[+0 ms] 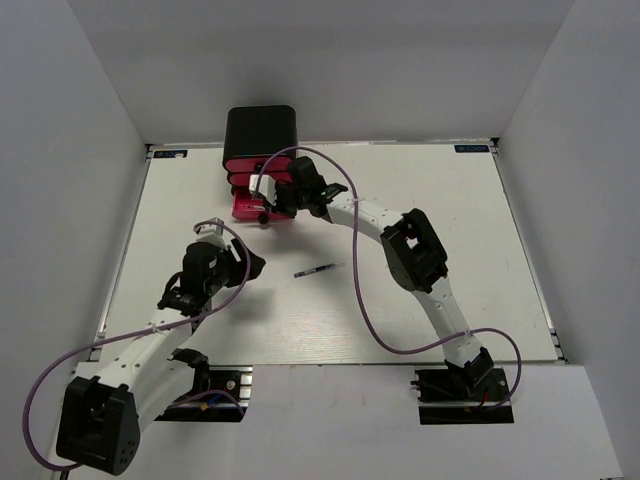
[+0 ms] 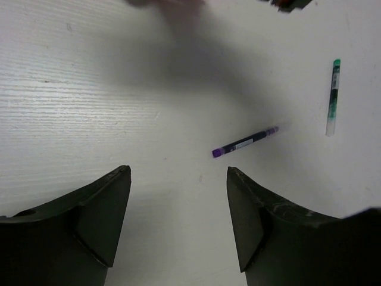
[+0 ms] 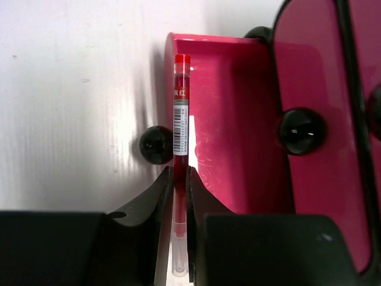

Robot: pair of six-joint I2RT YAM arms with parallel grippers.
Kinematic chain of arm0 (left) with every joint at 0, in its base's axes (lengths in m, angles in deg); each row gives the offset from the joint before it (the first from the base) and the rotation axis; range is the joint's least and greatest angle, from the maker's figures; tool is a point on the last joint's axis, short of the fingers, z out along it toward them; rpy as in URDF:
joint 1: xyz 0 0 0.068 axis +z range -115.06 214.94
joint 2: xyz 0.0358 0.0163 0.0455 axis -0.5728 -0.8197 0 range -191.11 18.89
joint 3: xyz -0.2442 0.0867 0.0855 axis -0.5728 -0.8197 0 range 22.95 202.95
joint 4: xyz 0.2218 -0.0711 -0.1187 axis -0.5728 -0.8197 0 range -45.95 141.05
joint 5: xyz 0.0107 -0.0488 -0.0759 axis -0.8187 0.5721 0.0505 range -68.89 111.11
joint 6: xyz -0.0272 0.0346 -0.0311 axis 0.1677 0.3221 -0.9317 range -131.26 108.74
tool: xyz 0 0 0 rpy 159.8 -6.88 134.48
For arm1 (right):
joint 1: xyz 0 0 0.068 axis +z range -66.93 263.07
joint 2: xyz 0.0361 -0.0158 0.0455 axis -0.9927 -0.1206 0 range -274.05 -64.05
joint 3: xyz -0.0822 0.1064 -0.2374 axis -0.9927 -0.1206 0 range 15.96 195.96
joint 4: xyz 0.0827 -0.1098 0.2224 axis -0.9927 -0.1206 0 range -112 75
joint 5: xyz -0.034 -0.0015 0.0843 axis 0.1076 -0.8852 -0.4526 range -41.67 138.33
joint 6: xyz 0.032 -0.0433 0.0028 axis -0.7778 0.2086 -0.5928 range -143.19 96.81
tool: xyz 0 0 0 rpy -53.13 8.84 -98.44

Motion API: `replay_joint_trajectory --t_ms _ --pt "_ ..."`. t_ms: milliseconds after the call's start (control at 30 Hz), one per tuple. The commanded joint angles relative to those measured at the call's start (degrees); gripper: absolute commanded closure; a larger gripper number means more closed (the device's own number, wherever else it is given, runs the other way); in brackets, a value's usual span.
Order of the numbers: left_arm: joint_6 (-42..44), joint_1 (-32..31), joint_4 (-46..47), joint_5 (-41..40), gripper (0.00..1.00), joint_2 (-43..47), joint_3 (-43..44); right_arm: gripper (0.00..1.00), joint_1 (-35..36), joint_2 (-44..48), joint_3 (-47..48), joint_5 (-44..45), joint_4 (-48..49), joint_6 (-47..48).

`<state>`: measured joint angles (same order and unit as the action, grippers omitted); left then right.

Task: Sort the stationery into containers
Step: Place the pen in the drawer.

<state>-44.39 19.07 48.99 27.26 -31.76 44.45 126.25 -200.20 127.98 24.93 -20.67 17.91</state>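
The containers are a black box [image 1: 260, 128] with stacked pink drawers; the bottom drawer [image 1: 243, 208] [image 3: 229, 119] is pulled out. My right gripper [image 1: 277, 205] [image 3: 180, 170] is shut on a thin red pen [image 3: 181, 98], which it holds over the open drawer's front wall, above the black knob [image 3: 155, 145]. My left gripper [image 1: 251, 266] [image 2: 178, 171] hangs open over the bare table with nothing between its fingers. Just beyond its fingertips lies a dark pen with a purple cap [image 2: 245, 142] [image 1: 320, 269]. A green-tipped pen [image 2: 332, 96] lies farther right in the left wrist view.
The closed middle drawer's front [image 3: 309, 77] and its knob [image 3: 302, 131] stand above and behind the open drawer. The white table [image 1: 450, 220] is bounded by grey walls at the back and sides. A purple cable [image 1: 360, 300] loops over the table beside the right arm.
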Motion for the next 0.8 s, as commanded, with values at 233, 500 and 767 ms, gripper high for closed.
replay_joint_trajectory --t_ms 233,500,767 --pt "4.9 -0.1 2.2 5.1 0.26 -5.4 4.3 0.96 -0.9 1.8 1.9 1.2 8.9 0.8" --pt "6.0 -0.1 1.2 5.1 0.26 -4.8 5.6 0.79 -0.4 -0.2 2.6 1.9 13.8 0.1" --pt "12.6 -0.7 6.1 15.2 0.26 -9.4 9.7 0.52 -1.1 0.5 0.5 -0.3 16.7 -0.4"
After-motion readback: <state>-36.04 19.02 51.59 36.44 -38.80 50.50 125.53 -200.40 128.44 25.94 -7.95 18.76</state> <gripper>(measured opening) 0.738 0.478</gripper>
